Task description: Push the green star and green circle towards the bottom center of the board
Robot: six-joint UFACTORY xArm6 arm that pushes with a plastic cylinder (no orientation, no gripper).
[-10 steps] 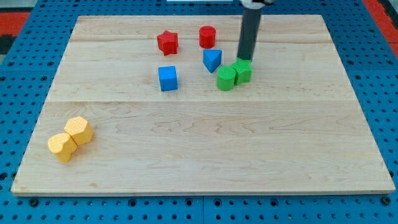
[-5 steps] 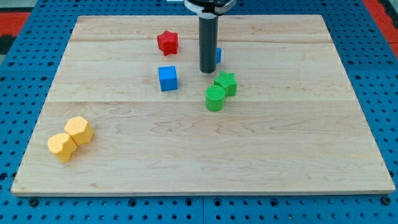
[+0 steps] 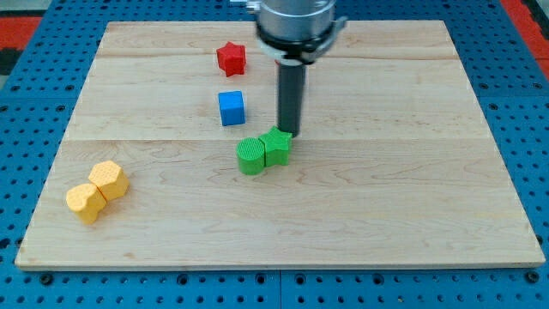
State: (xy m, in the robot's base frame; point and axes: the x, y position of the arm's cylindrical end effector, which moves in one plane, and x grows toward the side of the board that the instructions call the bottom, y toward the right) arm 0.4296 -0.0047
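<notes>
The green star (image 3: pixel 277 146) and the green circle (image 3: pixel 251 157) sit touching each other near the board's middle, the circle to the star's left and slightly lower. My tip (image 3: pixel 288 133) is at the star's upper right edge, touching or almost touching it. The dark rod rises straight up from there to the arm's end at the view's top.
A blue cube (image 3: pixel 232 108) lies up and left of the green pair. A red star (image 3: pixel 231 58) is near the top. Two yellow blocks (image 3: pixel 97 190) sit touching at the lower left. The rod hides whatever lies behind it. The wooden board (image 3: pixel 386 215) rests on a blue pegboard.
My tip moved down and left, then slightly right, pushing the green star and green circle down and left towards the board's middle. The red cylinder and blue triangle are now hidden behind the arm.
</notes>
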